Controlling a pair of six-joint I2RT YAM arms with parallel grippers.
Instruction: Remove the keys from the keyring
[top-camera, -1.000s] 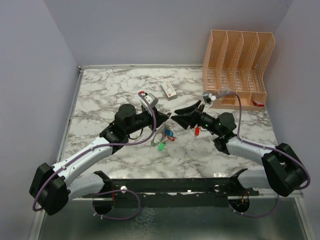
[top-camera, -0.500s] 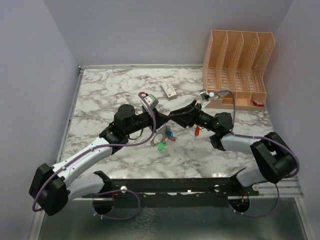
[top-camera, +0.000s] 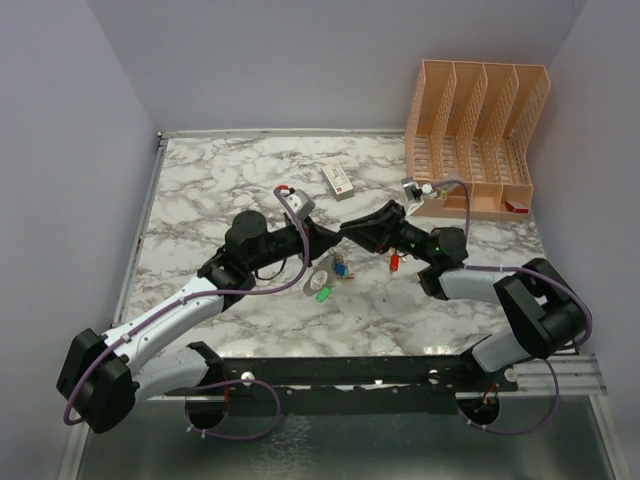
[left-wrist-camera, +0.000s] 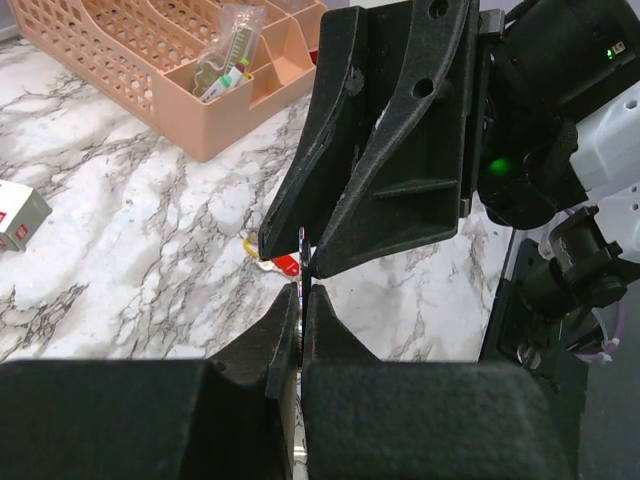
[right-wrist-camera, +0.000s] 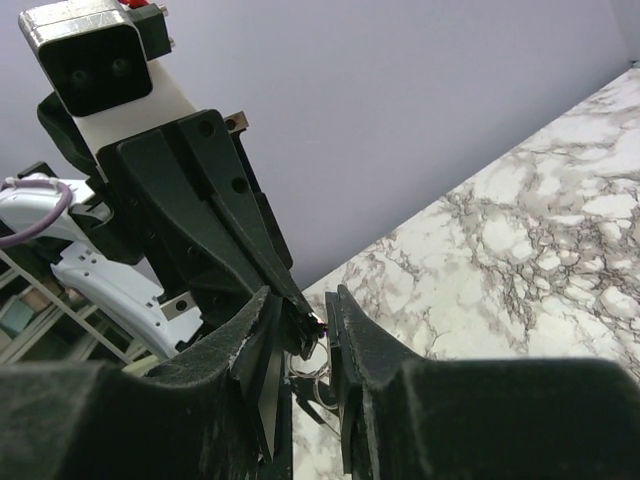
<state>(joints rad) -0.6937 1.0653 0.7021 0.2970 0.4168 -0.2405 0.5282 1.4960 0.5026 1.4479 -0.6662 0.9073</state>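
Left gripper (left-wrist-camera: 300, 312), at the bottom centre of the left wrist view, is closed on a thin strip seen edge-on. I judge the strip to be the keyring (top-camera: 321, 272). Right gripper (left-wrist-camera: 290, 262) comes down from the top of that view and meets the left gripper tip to tip. Its jaws stand narrowly parted to either side of the same strip and are not seen to press on it.

The strip runs straight up the frame from one gripper into the other, in line with both gaps. The right wrist view confirms the narrow gap, with wire loops just below the tips.

In the top view, the loop lies just below and left of the meeting point. The blue key (top-camera: 341, 268) is beside it and the green key (top-camera: 322, 294) is at its lower end. The red key (top-camera: 395, 262) lies apart to the right on the bench (top-camera: 220, 180) and appears off the ring.

Judgement: the left gripper anchors the ring. The right gripper is free, so any stripping move falls to it, working down-left along the band.
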